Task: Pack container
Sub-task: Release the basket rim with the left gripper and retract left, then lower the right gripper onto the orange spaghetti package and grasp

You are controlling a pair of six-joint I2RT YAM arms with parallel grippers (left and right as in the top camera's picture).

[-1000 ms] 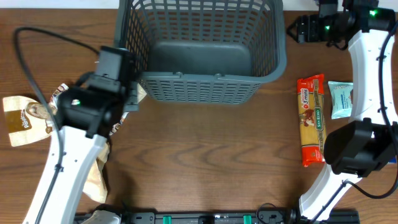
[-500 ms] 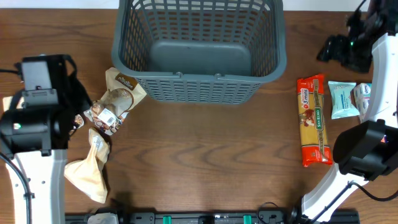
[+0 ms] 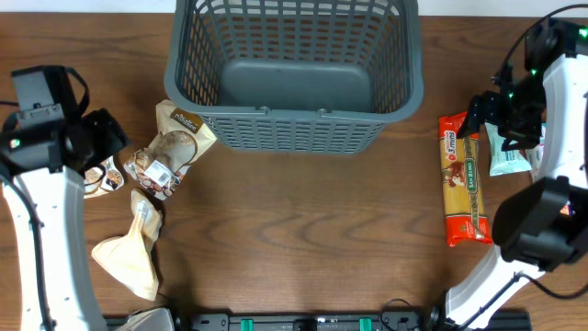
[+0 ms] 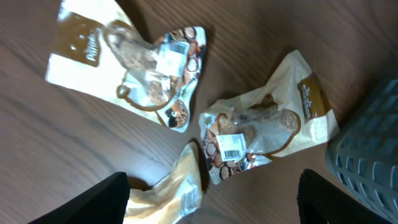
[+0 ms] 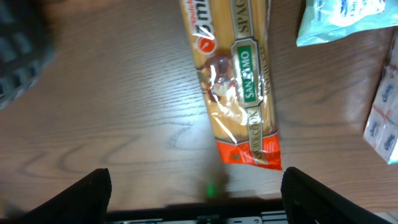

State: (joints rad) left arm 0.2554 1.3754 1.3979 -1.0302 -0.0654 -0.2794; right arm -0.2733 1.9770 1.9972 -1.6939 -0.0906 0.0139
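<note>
The container, a dark grey slotted basket [image 3: 294, 129], stands at the back centre with nothing on its floor; its corner shows in the left wrist view [image 4: 373, 149]. My left gripper [image 3: 99, 138] is open and empty, hovering over brown-and-cream snack packets [image 3: 173, 147], [image 4: 261, 127], [image 4: 130, 62]. A cream packet [image 3: 129, 256] lies nearer the front and shows in the left wrist view [image 4: 171, 196]. My right gripper [image 3: 484, 112] is open and empty above the top end of an orange spaghetti pack [image 3: 461, 184], [image 5: 239, 87].
A teal packet [image 3: 505, 147], [image 5: 345, 22] lies right of the spaghetti pack. A white-and-blue packet [image 5: 385, 118] is at the far right. Another snack packet [image 3: 103, 177] is partly hidden under my left arm. Bare wood lies in front of the basket.
My left arm has swung left away from the basket, uncovering the snack packets. My right gripper has come down from the back right corner to over the spaghetti pack.
</note>
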